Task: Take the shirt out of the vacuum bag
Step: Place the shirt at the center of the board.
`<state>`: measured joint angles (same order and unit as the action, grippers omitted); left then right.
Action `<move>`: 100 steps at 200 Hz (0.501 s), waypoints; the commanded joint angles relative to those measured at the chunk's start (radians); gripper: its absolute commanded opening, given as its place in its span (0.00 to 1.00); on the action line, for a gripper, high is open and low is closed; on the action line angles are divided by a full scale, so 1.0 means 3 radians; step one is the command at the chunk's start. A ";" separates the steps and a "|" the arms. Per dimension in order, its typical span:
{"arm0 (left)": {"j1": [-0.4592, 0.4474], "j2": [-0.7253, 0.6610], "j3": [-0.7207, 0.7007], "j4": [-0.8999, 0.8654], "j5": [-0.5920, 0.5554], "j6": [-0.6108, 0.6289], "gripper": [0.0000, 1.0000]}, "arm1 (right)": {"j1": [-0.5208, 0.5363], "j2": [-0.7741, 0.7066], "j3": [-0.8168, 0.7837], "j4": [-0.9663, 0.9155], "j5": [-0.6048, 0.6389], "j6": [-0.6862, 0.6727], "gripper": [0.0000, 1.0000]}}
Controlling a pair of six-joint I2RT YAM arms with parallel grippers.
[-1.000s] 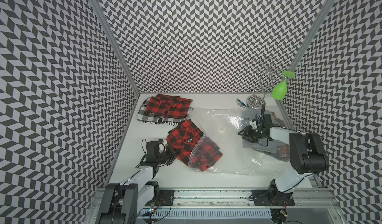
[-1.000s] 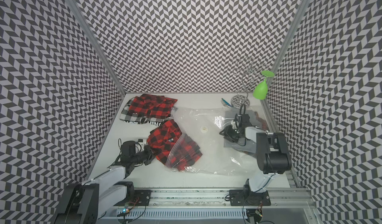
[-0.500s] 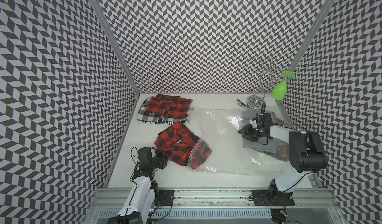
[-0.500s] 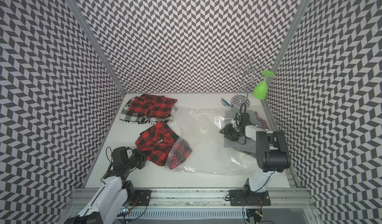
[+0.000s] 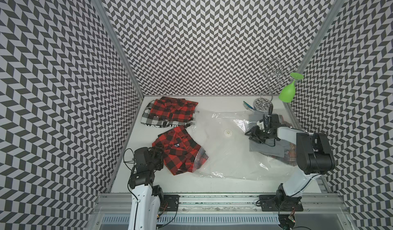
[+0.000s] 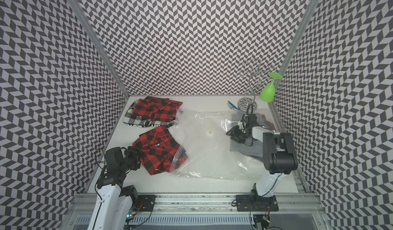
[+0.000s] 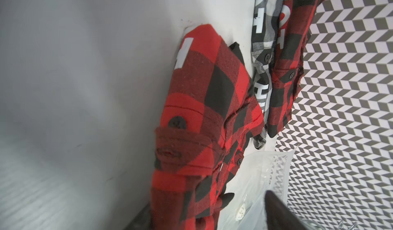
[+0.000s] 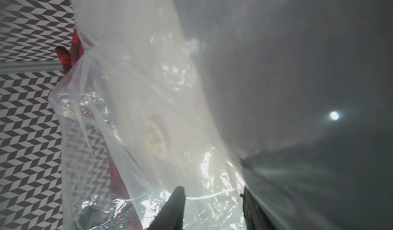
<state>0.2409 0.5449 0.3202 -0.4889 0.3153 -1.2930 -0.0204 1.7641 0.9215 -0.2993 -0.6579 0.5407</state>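
On the white worktop point(image 5: 212, 186), a large clear crinkly plastic vacuum bag point(image 5: 225, 156) spread flat across the middle, small round white valve point(image 5: 227, 132) facing up. At its open mouth, on the left arm's side, a red-and-black checked cloth shirt point(image 5: 176, 148): mostly out on the worktop, one corner inside under the plastic. Left pincer point(image 5: 159, 155) just beside the shirt's near edge, jaws wide apart, cloth lying in the gap. Right pincer point(image 5: 252, 133) down on the bag's opposite end, over a grey cloth point(image 5: 268, 149) seen through the plastic, jaws partway apart with clear film between; grip on it impossible to tell. Back left, a pile of more checked shirts point(image 5: 170, 112); back right, a chrome wire rack point(image 5: 274, 78) with a green goblet point(image 5: 287, 93) hanging upside down.
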 commanded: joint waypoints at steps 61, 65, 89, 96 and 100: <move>-0.0522 0.1655 0.1985 -0.0431 -0.0551 0.1640 0.99 | -0.0074 0.0062 0.0069 0.0079 0.0011 -0.0084 0.47; -0.0585 0.1769 0.2081 -0.0456 -0.0570 0.1758 0.99 | -0.0080 0.0061 0.0068 0.0077 -0.0002 -0.0089 0.47; -0.0834 0.2253 0.2502 -0.0631 -0.0536 0.2199 0.99 | -0.0097 0.0051 0.0023 0.0110 -0.0021 -0.0074 0.47; -0.0924 0.2376 0.2561 -0.0639 -0.0459 0.2332 0.99 | -0.0096 0.0037 0.0009 0.0120 -0.0008 -0.0074 0.47; -0.0965 0.2458 0.2606 -0.0684 -0.0448 0.2389 0.99 | -0.0096 0.0027 0.0003 0.0121 -0.0001 -0.0074 0.47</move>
<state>0.0154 1.1900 1.0389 -0.5976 0.1864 -0.7975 -0.0319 1.7748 0.9249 -0.2916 -0.6937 0.5278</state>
